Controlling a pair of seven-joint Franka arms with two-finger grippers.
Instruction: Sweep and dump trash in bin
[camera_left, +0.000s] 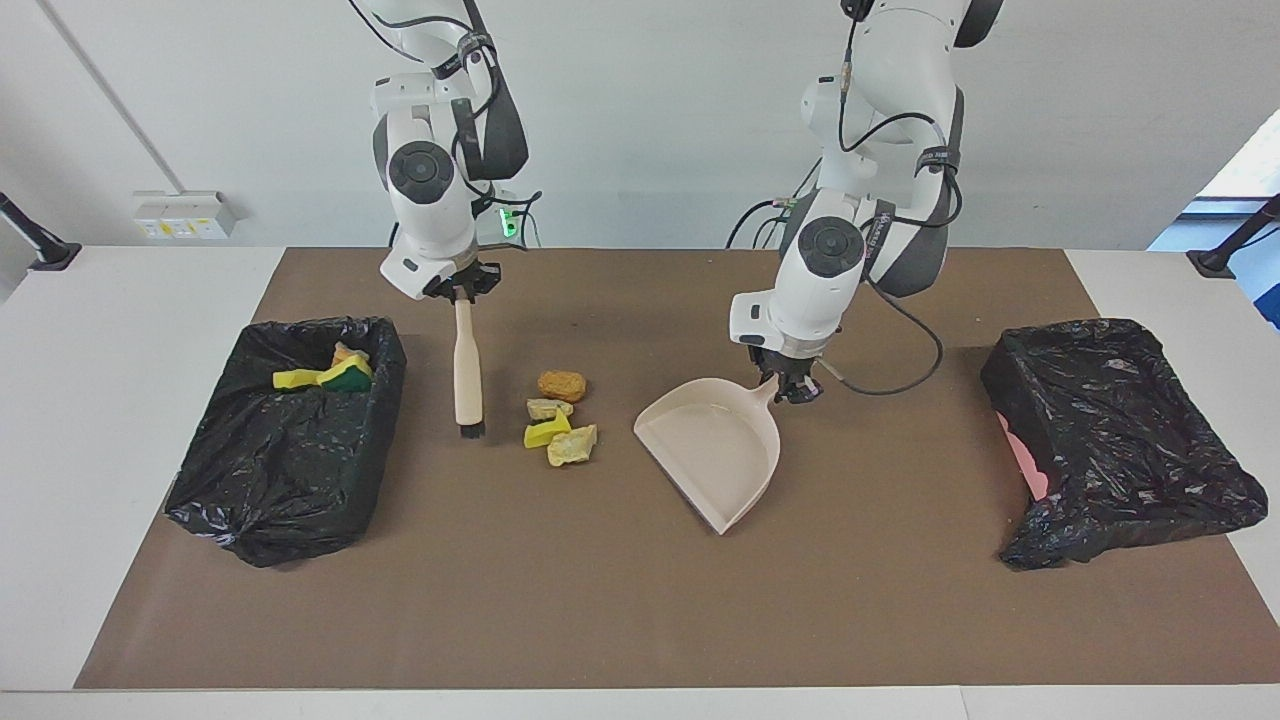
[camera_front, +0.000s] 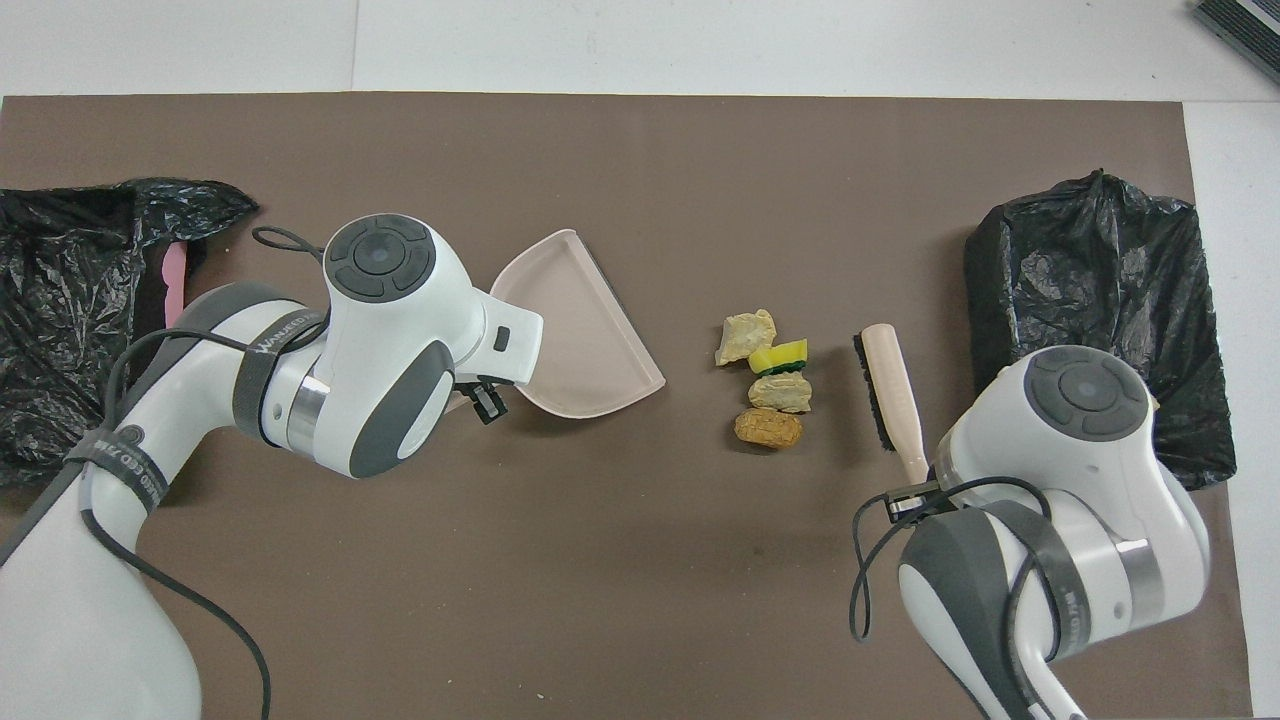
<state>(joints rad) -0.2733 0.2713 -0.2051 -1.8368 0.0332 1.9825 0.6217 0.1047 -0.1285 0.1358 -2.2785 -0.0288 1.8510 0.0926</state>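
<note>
So, some scraps (camera_left: 322, 377) already sit in the bin (camera_left: 255, 500) at 9 o'clock; 4 pieces (camera_left: 558, 415) remain (centre), right gripper (camera_left: 460, 291) clamping the brush (camera_left: 467, 370), left gripper (camera_left: 790, 385) clamping the dustpan (camera_left: 720, 450).

trash (camera_left: 558, 413) — four yellow, beige, orange-brown scraps | clustered between brush (camera_left: 466, 370) and dustpan (camera_left: 718, 450)
</note>
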